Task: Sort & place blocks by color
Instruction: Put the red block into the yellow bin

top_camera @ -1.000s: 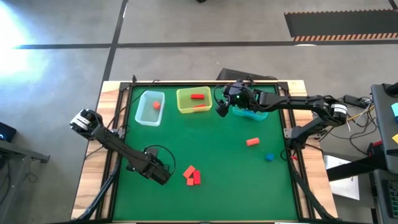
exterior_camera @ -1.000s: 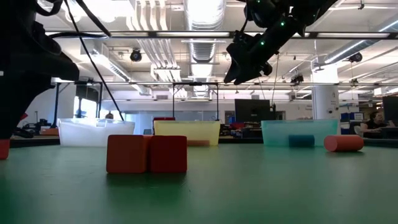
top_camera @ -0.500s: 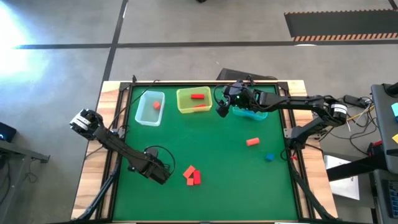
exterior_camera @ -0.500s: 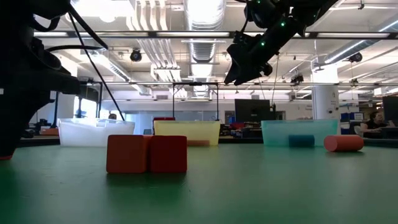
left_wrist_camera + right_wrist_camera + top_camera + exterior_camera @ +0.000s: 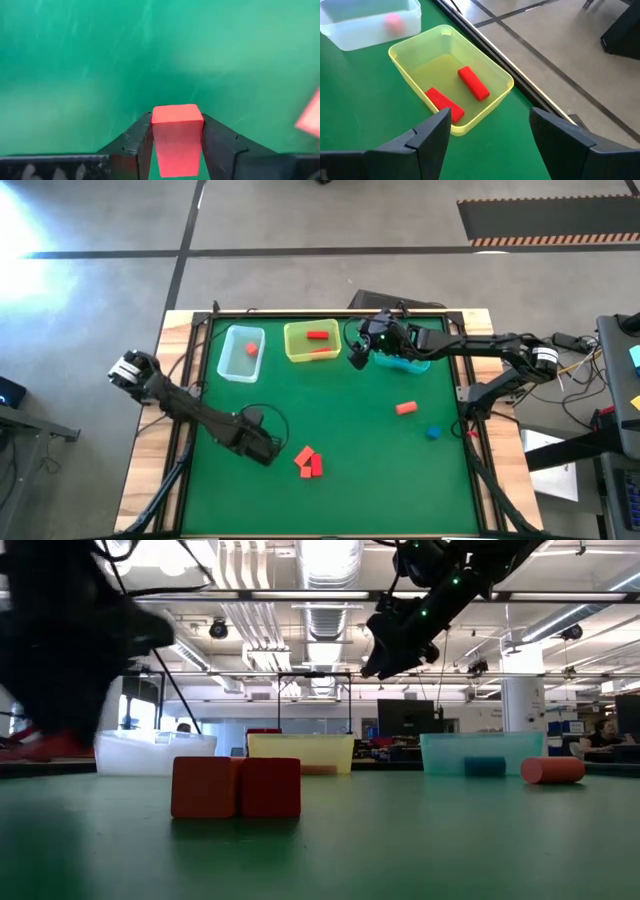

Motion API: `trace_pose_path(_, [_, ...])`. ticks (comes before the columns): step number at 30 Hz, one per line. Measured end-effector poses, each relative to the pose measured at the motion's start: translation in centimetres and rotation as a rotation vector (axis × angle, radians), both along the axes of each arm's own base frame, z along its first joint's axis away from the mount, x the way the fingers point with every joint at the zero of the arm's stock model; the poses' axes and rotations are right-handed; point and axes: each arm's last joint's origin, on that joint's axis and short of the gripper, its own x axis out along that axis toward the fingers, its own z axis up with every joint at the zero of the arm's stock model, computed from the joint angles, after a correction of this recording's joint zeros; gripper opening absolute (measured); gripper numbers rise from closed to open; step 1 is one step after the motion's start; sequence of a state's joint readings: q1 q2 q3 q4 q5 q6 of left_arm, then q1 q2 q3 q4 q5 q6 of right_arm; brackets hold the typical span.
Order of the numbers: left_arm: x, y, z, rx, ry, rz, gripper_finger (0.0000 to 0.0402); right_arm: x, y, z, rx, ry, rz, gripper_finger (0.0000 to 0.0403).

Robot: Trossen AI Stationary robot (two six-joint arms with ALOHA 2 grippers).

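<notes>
A grey concrete floor (image 5: 330, 280) crossed by dark tape lines (image 5: 250, 252) surrounds the wood-edged table (image 5: 172, 380); a hazard-striped mat (image 5: 545, 222) lies beyond, while ceiling ducts (image 5: 325, 580) and strip lights (image 5: 270, 595) run overhead

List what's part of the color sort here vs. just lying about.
Job:
- red block in the left gripper jaws
- red blocks on the mat, orange one, blue one
- clear bin, yellow bin, teal bin
- right gripper, open

Lying about:
- wooden table edge
</notes>
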State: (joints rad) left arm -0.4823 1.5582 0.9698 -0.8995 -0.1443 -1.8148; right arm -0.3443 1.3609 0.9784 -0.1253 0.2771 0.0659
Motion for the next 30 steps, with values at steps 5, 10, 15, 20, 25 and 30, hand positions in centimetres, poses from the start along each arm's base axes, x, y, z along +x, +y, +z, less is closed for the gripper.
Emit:
trace_pose_path(5, [1.6, 3.8, 2.2, 0.093, -0.08, -0.138, 0.0117, -0.3, 0.2, -0.6, 0.027, 0.041, 0.015, 0.0258])
trace_pose_path(10, [3.5, 8.7, 3.9, 0.215, -0.078, -0.308, 0.0117, -0.6, 0.3, -1.0, 0.05, 0.089, 0.02, 0.0258])
trace_pose_path(15, [5.6, 13.9, 5.4, 0.363, -0.146, -0.48, 0.0117, -0.9, 0.4, -0.7, 0.049, 0.081, 0.018, 0.0258])
trace_pose_path(20, [6.9, 18.9, 6.7, 0.581, -0.244, -0.617, 0.0117, -1.9, 0.7, 0.1, 0.041, 0.056, 0.018, 0.0258])
trace_pose_path(25, [7.7, 23.1, 7.1, 0.799, -0.305, -0.649, 0.0117, -3.3, 1.2, 0.9, 0.033, 0.02, 0.012, 0.0258])
trace_pose_path(30, [8.1, 26.5, 6.2, 0.916, -0.277, -0.646, 0.0117, -4.6, 1.7, 1.2, 0.023, -0.012, 0.01, 0.0258])
